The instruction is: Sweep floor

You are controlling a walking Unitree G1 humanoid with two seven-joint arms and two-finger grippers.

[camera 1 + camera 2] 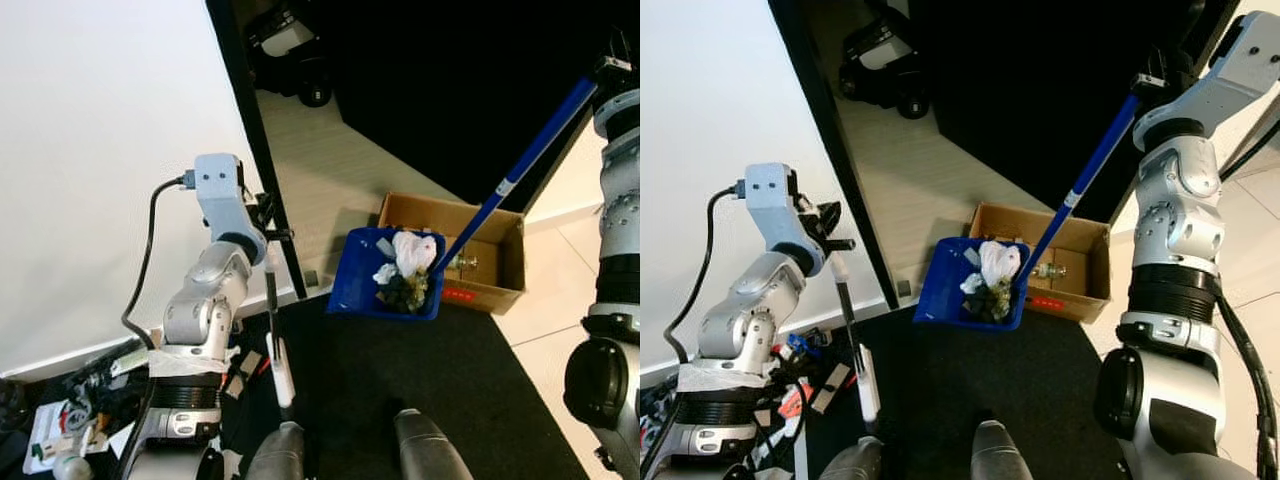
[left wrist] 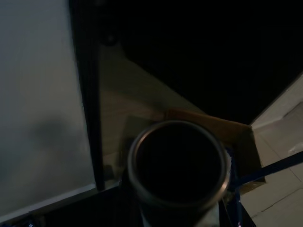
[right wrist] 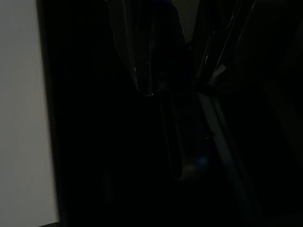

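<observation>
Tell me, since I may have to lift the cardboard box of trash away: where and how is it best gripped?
The cardboard box sits open-topped on the floor, with the blue dustpan tilted against its near-left side and its blue handle crossing above. Probably grip the far-right rim, coming from the right, pinching the upright wall from above.

Glossy blue plastic dustpan (image 1: 365, 275), matt cardboard box (image 1: 500, 262)

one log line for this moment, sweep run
step: carrying dustpan | right gripper: shut on dustpan handle | dustpan: tilted, loaded with trash, at box | left gripper: shut on broom
</observation>
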